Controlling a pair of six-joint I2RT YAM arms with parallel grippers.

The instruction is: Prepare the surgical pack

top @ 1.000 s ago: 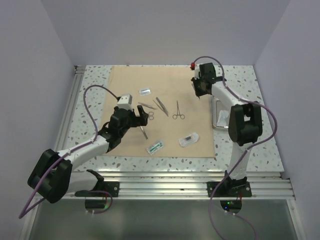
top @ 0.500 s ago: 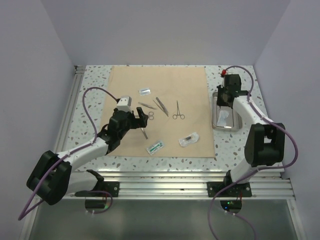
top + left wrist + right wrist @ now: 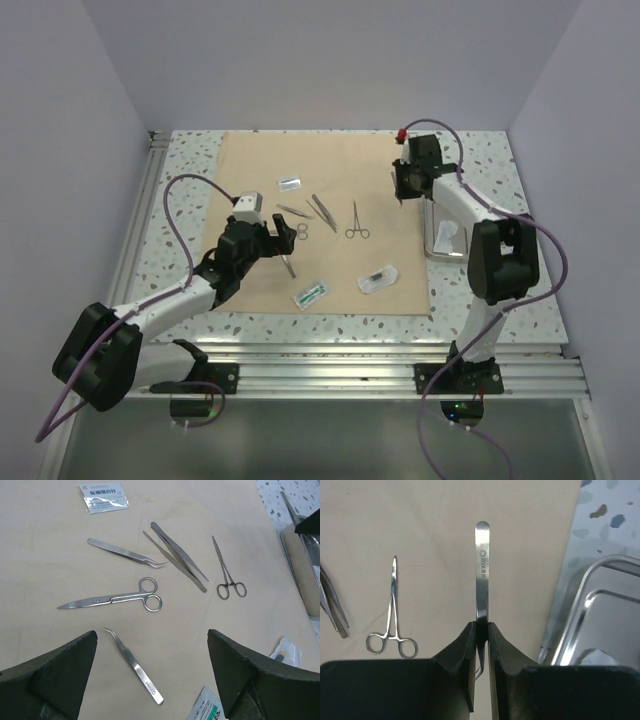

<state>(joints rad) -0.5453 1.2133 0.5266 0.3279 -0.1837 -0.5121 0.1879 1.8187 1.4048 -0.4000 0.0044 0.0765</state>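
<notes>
Forceps (image 3: 482, 575) sit clamped in the right claw (image 3: 480, 628), which has swung back from above the steel tray (image 3: 440, 255) to the tan cloth's (image 3: 330, 165) right edge. Scissors (image 3: 115, 599) lie on the cloth under the left claw (image 3: 151, 640), unmoved, fingers spread wide.

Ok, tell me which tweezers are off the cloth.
A curved pair pinched in the right gripper, engraved end sticking out past its jaws; the other tweezers lie loose on the tan cloth.
</notes>
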